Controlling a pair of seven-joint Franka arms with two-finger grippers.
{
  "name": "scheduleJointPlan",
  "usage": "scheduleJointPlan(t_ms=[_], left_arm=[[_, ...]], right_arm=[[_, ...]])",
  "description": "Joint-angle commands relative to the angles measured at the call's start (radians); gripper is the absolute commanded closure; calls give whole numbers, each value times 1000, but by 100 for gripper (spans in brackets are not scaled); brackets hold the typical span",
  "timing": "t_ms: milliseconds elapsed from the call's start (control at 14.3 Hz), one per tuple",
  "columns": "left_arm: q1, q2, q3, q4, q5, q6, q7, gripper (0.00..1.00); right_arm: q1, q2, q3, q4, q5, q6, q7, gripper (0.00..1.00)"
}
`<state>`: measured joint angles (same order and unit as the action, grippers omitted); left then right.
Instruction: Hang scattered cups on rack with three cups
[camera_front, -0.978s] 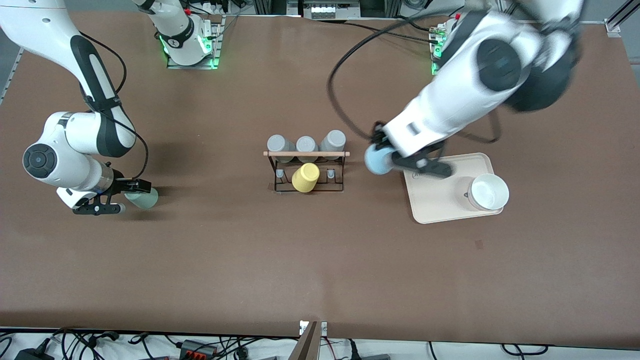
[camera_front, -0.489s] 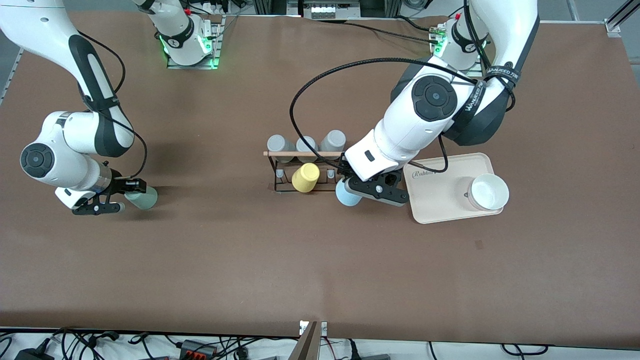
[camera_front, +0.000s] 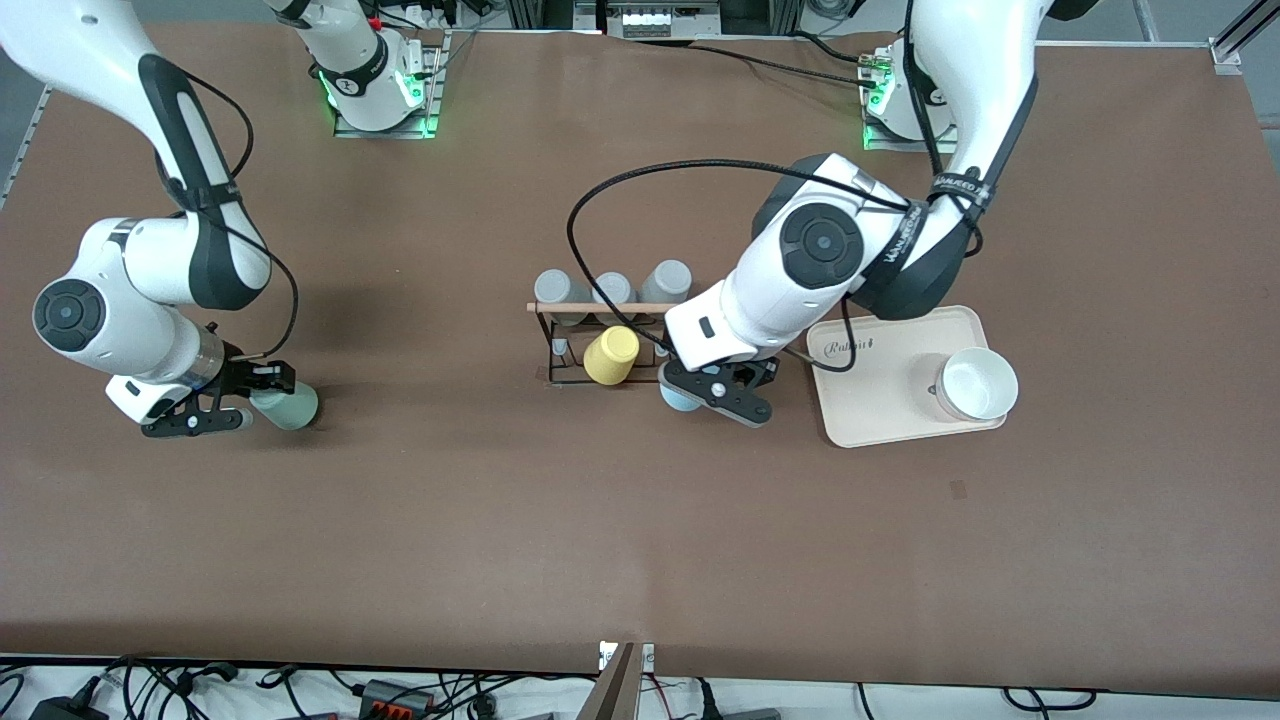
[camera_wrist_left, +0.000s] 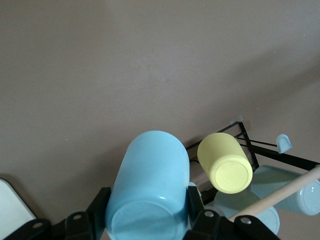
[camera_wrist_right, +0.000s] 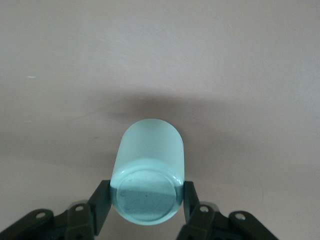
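The left gripper (camera_front: 712, 392) has carried the light blue cup (camera_front: 679, 396) from beside the beige tray (camera_front: 880, 425) to the rack (camera_front: 612, 345), its jaws clamped on the cup's sides, base up for a peg. Well toward the right arm's end of the counter (camera_front: 640, 540) from the rack, the right gripper (camera_front: 243, 400) has its jaws closed on the sage green cup (camera_front: 288, 406), likely to carry it over next.

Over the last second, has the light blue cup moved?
Yes. The light blue cup, held by the left gripper, went from beside the beige tray to the rack.

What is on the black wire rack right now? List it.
On the rack: one yellow tumbler and three grey tumblers. The left gripper, holding the light blue cup, covers the rack's end peg.
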<state>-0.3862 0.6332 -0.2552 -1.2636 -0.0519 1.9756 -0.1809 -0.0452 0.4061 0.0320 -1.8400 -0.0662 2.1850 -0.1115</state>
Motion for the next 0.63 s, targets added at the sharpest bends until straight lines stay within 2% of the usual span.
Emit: scheduleJointPlan(t_ms=[0, 140, 349, 559], left_arm=[[-22, 2, 2, 13, -8, -47, 31, 100], [-34, -3, 1, 13, -8, -93, 31, 100], [-36, 3, 2, 6, -8, -118, 34, 100], [-37, 20, 2, 6, -8, -118, 37, 100]], right_arm=[[53, -6, 0, 140, 3, -183, 83, 73], [97, -4, 0, 206, 25, -266, 154, 73], [154, -7, 0, 266, 103, -327, 231, 73], [215, -9, 0, 332, 106, -402, 338, 73]])
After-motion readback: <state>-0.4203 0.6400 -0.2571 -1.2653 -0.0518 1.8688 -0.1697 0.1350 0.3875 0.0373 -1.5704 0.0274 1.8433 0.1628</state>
